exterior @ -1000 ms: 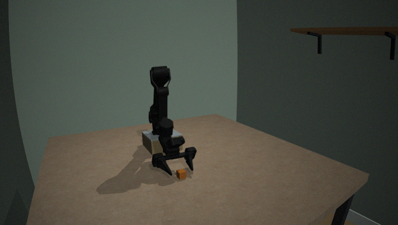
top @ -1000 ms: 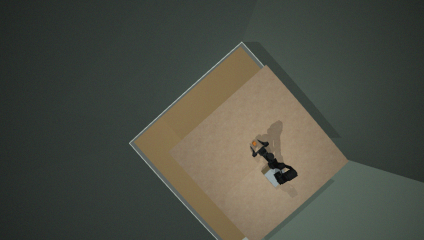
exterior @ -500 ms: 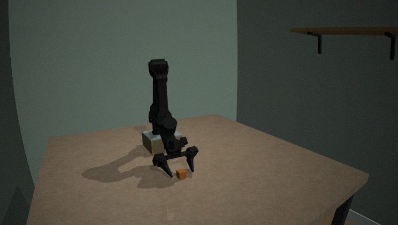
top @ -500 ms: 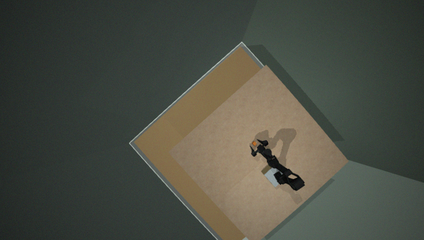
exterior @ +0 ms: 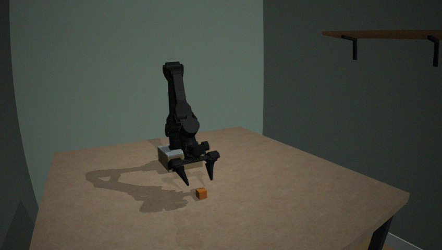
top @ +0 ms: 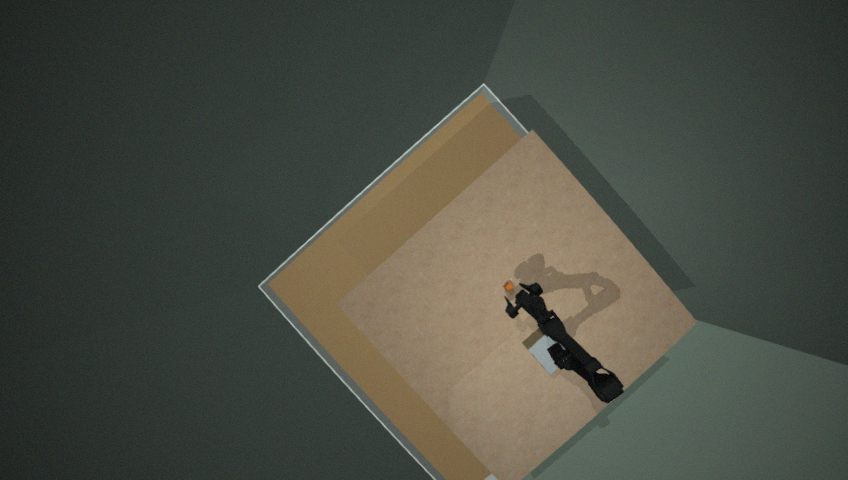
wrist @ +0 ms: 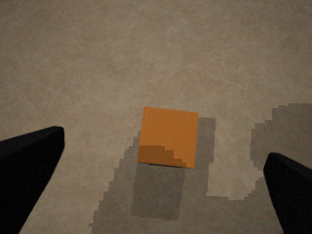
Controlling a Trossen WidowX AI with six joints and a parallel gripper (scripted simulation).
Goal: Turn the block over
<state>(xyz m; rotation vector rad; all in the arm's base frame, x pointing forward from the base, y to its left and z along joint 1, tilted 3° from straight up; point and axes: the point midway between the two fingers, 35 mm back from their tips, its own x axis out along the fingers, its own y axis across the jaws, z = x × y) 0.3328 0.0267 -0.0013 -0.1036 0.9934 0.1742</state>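
The orange block [exterior: 201, 193] sits flat on the table [exterior: 279, 185], just in front of the arm's base and nearer the viewer in the exterior view. The gripper [exterior: 198, 180] hangs above and slightly behind it, fingers spread wide and holding nothing. From the wrist view, the block [wrist: 170, 136] lies between the two fingers, touching neither, plain orange faces showing.

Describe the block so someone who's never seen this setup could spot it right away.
Start at the brown table and find the black arm rising from its pale base. Just in front of the arm's open, empty jaws, the block sits on the table. It is a small cube, the only bright orange thing there.
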